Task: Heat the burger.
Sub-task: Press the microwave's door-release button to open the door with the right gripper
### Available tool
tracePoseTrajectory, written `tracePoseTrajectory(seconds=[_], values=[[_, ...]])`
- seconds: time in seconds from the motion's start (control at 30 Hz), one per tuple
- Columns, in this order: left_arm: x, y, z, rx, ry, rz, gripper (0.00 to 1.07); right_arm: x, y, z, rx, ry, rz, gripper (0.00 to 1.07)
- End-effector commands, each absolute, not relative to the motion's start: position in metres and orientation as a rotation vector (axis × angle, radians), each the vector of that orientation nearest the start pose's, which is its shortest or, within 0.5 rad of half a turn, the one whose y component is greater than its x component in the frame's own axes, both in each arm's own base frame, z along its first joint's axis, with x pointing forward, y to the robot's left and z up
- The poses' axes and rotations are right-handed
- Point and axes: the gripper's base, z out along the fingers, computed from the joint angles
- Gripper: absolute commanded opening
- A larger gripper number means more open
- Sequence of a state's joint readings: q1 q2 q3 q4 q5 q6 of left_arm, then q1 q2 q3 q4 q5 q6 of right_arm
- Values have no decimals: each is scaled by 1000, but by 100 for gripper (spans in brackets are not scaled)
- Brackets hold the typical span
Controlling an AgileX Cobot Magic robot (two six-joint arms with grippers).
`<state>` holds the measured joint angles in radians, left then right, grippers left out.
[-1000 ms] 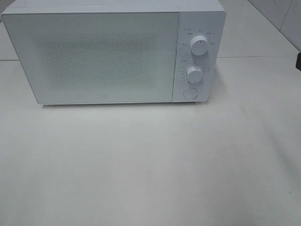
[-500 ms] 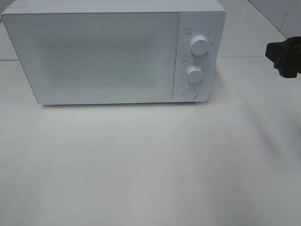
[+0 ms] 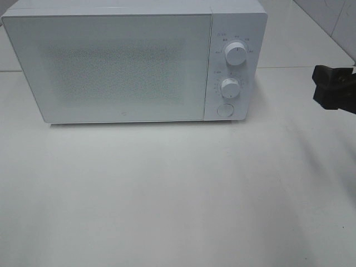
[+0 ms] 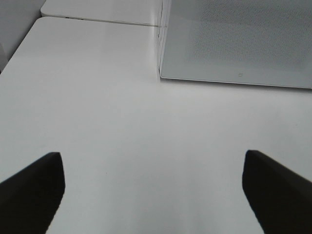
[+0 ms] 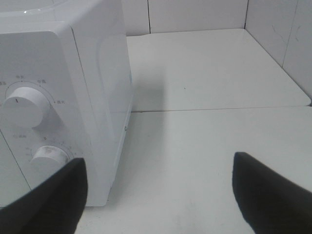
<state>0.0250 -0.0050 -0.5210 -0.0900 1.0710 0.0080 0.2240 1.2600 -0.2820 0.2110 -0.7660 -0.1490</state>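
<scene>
In the high exterior view we see the white microwave filling the upper left and centre of the frame, its door shut, with the upper knob, lower knob and round button down its right panel. The pale surface in front of it carries nothing we can make out. What has changed is at the right edge: a second ago only a dark sliver showed there, half a second ago the right claw had pushed into view, and now it sits a little lower, level with the lower knob yet well apart from the panel. The left claw does not show in this view. In the left wrist view the left claw hangs over bare surface with its fingers spread wide and nothing between them; the door's lower corner lies in the upper right of the frame. In the right wrist view the right claw is likewise spread wide and empty, with the knob panel at the left of the frame, near but not touching. The burger appears in no view, so we cannot say where it is. We judge the task barely begun, the right arm approaching the controls or the door.
</scene>
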Motion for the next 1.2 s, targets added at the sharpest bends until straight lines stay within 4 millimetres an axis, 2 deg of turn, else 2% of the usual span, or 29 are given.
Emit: tracePoseTrajectory(seconds=[0.03,0.13,0.3,0.43,0.5,0.6,0.67,0.87,1.2], values=[[-11,-8,281,-22,2013,-96,91,213,45,199,-95,1692,-20,76],[-11,-8,281,-22,2013,-96,91,214,49,195,-103,1699,-30,76],[-11,-8,281,-22,2013,-96,91,215,70,176,-116,1718,-53,76],[-11,-8,281,-22,2013,-96,91,213,81,169,-117,1712,-56,76],[-11,-8,281,-22,2013,-96,91,214,94,161,-109,1735,-56,76],[-11,-8,281,-22,2013,-96,91,215,99,159,-111,1742,-53,76],[-11,-8,281,-22,2013,-96,91,218,115,154,-143,1753,-27,76],[-11,-8,281,-22,2013,-96,91,226,133,150,-170,1757,1,76],[-11,-8,281,-22,2013,-96,91,235,145,152,-164,1791,45,76]])
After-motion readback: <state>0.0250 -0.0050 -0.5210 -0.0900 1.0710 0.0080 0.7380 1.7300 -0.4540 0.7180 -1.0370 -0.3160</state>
